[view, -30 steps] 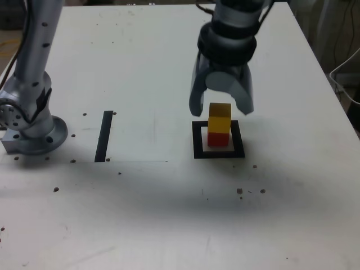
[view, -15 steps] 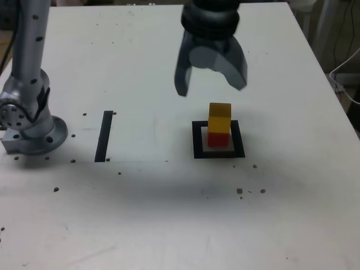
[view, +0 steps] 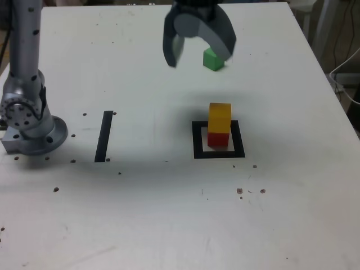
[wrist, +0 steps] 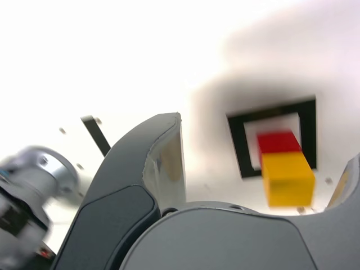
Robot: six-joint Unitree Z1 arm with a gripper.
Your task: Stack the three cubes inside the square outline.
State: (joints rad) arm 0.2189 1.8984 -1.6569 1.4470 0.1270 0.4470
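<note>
Stacked cubes (view: 219, 118) below open, empty gripper (view: 200, 61)

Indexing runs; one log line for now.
gripper: open, empty | yellow cube: on red cube | green cube: off stack

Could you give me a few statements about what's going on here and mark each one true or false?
1. The yellow cube sits on top of the red cube. True.
2. The green cube is the top block of the stack. False: it is on the white table, away from the stack.
3. The grey two-fingered gripper is closed on a cube. False: it is open and holds nothing.
4. The red cube stands inside the thick black square outline. True.
</note>
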